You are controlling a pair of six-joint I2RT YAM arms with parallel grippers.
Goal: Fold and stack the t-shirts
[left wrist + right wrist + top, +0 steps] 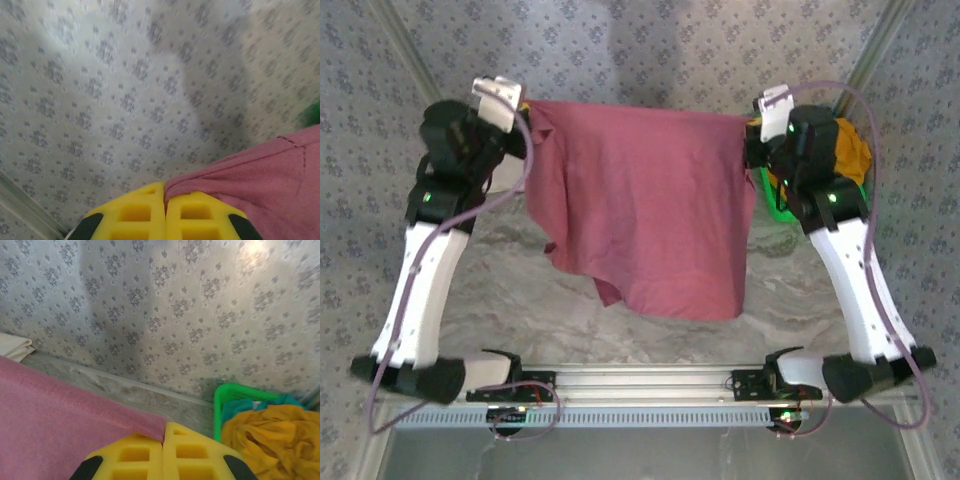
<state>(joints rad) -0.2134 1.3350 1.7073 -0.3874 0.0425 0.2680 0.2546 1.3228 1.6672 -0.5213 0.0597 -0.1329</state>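
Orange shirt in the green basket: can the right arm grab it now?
Probably not yet: the right gripper is shut on the maroon shirt, though the orange shirt lies close beside it.

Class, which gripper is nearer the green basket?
Right. The right gripper, gripping the maroon t-shirt, is beside the green basket; the left gripper grips the shirt's opposite corner, far from it.

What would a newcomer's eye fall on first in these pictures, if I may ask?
A maroon shirt hangs spread wide over the table, one top corner pinched in the shut left jaws and the other in the shut right jaws. At the right, a green basket holds a mustard shirt.
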